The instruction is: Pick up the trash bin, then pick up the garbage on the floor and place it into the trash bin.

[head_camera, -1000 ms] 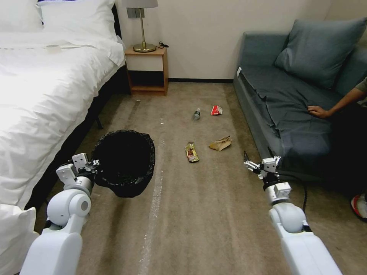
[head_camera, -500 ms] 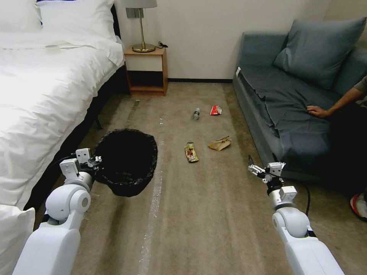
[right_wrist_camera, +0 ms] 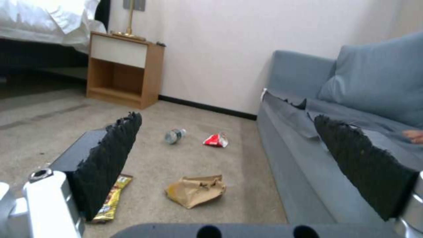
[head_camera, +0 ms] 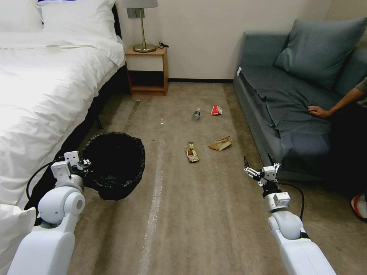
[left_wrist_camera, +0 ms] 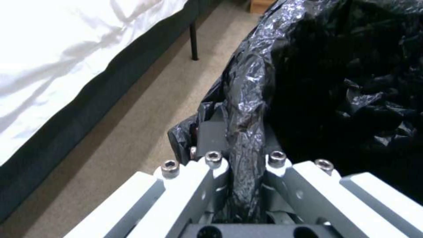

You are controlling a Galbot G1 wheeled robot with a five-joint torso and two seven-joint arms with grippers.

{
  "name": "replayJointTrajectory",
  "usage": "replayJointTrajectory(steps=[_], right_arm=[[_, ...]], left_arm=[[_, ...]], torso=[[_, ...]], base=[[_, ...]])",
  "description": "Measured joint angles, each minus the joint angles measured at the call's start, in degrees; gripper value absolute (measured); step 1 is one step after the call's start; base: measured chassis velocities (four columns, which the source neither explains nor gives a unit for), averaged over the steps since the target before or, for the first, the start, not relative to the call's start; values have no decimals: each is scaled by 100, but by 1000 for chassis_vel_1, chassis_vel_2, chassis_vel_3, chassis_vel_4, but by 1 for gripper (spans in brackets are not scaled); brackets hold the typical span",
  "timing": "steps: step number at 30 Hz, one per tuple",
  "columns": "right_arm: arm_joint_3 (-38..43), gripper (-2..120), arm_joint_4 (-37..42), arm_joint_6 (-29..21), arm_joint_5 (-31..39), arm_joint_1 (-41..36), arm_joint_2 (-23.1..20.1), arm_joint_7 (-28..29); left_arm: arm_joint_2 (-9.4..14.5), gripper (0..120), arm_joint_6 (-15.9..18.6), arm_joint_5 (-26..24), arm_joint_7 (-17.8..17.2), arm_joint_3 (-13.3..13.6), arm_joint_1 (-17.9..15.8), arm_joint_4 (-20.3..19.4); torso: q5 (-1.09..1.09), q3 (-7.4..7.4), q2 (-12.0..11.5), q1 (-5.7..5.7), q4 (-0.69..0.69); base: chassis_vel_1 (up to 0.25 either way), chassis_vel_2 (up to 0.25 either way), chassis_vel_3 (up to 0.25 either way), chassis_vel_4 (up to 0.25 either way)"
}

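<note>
- Bedroom with tan carpet [head_camera: 183, 214], white bed at left, grey sofa at right.
- Left gripper [head_camera: 82, 165], low by the bed, clamped on the rim of the small round trash bin draped in crinkly black plastic liner [head_camera: 114, 164]; bin carried off the floor, mouth upward.
- Right gripper [head_camera: 259, 167], near the sofa base, spread wide and empty.
- Ahead and left of it, nearest: crumpled brown paper bag [head_camera: 220, 143], long axis roughly crosswise.
- Beside the bag: gold-brown snack wrapper [head_camera: 191, 152], lengthwise, pointing away.
- Farther off: small clear bottle with green label [head_camera: 196, 114], red-and-white packet [head_camera: 216, 110].
</note>
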Motion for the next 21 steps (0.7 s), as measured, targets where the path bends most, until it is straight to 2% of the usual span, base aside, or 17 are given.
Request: replayJointTrajectory(steps=[11, 17, 21], right_arm=[[165, 100, 46, 0, 66, -29, 17, -118], [212, 100, 48, 12, 19, -48, 32, -172], [215, 100, 29, 34, 0, -55, 49, -198]], left_arm=[[-19, 2, -2, -37, 8, 8, 26, -59], [-37, 2, -1, -96, 4, -33, 20, -63], [-78, 2, -1, -73, 7, -33, 20, -39]], torso=[[1, 0, 0, 0, 0], [1, -1, 0, -1, 0], [0, 1, 0, 0, -1]], base=[[0, 0, 0, 0], [-73, 78, 54, -93], [-141, 137, 161, -145]])
